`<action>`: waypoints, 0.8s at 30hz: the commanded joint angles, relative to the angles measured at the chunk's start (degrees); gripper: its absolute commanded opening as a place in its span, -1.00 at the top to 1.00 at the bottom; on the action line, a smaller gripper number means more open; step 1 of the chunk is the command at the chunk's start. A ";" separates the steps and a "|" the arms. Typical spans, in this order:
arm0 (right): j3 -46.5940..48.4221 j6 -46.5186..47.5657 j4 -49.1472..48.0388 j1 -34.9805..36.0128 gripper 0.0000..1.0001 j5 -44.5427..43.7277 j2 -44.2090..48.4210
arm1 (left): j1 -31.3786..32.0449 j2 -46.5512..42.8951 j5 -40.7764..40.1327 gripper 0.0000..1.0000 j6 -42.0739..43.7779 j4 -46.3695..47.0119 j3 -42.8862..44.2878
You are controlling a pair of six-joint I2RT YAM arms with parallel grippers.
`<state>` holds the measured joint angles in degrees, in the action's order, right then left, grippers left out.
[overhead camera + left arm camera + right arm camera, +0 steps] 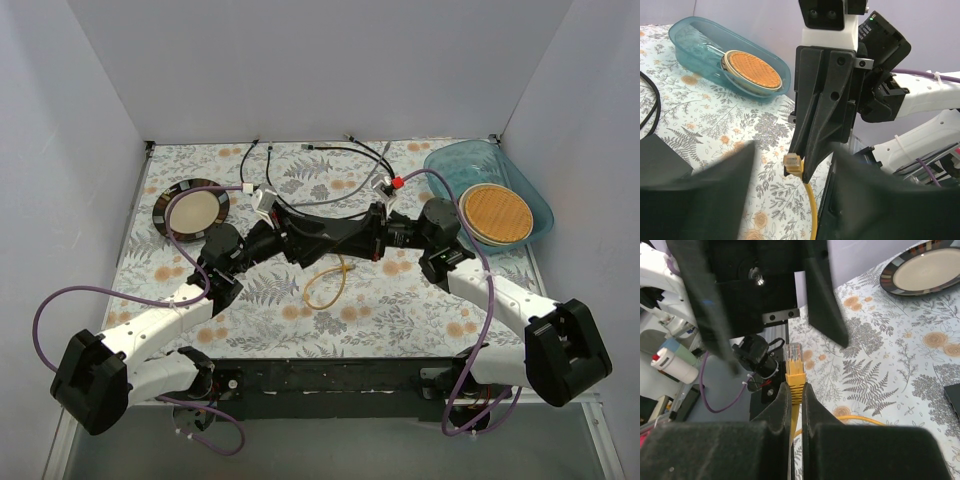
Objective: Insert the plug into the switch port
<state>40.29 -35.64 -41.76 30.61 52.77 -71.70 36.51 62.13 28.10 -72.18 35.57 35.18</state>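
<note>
The plug [793,354] is in my right claw [795,390]. The claw's two fingers are closed tight on the yellow boot, and the clear tip pokes out past them. My right wrist view shows this head-on. My left wrist view shows the same plug from the side, held up off the desk [400,300]. From it the yellow cable [325,285] hangs down and loops on the floral cloth below both arms. From above the plug itself is hidden among the black arms.

My left claw [792,150] is spread wide and holds nothing. The plug sits in the gap between its fingers, apart from both.

I only catch the switch [657,160] as a flat black corner lying on the desk at the left edge of my left wrist view. A sliver of it shows at the right edge of the right wrist view. From above I cannot separate it from the arms; it is probably under them.

Further out, a dark-rimmed plate [190,208] sits far left. A blue tub [520,180] holding a woven disc [495,212] sits far right.
</note>
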 commanded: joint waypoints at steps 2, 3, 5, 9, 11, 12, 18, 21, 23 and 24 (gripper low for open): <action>2.67 8.20 11.29 0.59 0.97 -3.54 2.97 | 0.05 -1.92 -3.56 -0.96 0.47 -3.48 0.85; 3.47 12.65 14.22 0.85 0.97 -4.69 3.58 | 0.05 -2.53 -6.36 -0.96 0.46 -4.28 1.12; 5.40 16.63 22.81 1.20 0.97 -8.99 5.25 | 0.05 -3.41 -8.75 -0.96 0.46 -6.04 1.12; 7.16 24.64 32.76 3.04 0.97 -16.81 7.80 | 0.05 -5.17 -12.01 -0.96 0.64 -6.22 -0.02; 7.78 28.33 35.94 4.27 0.97 -22.43 8.86 | 0.05 -5.44 -12.80 -0.96 0.81 -6.30 -0.20; 8.57 29.47 38.83 5.67 0.97 -26.37 9.21 | 0.05 -5.35 -12.98 -0.96 0.90 -6.65 -0.20; 9.81 35.46 45.79 12.35 0.97 -42.45 9.82 | 0.05 -3.86 -12.98 -0.96 1.08 -7.01 0.33; 9.28 35.46 46.24 15.34 0.97 -50.62 10.53 | 0.05 -3.15 -13.24 -0.96 1.17 -7.27 0.51; 8.58 37.39 45.89 16.58 0.97 -54.77 11.14 | 0.05 -2.80 -13.42 -0.96 1.17 -7.36 0.50; 8.40 37.48 45.80 17.98 0.97 -59.06 11.67 | 0.05 -2.80 -13.59 -0.96 1.25 -7.45 0.42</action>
<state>47.57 -1.87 3.68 45.45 9.82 -62.92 36.51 59.37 15.99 -72.01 29.08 35.18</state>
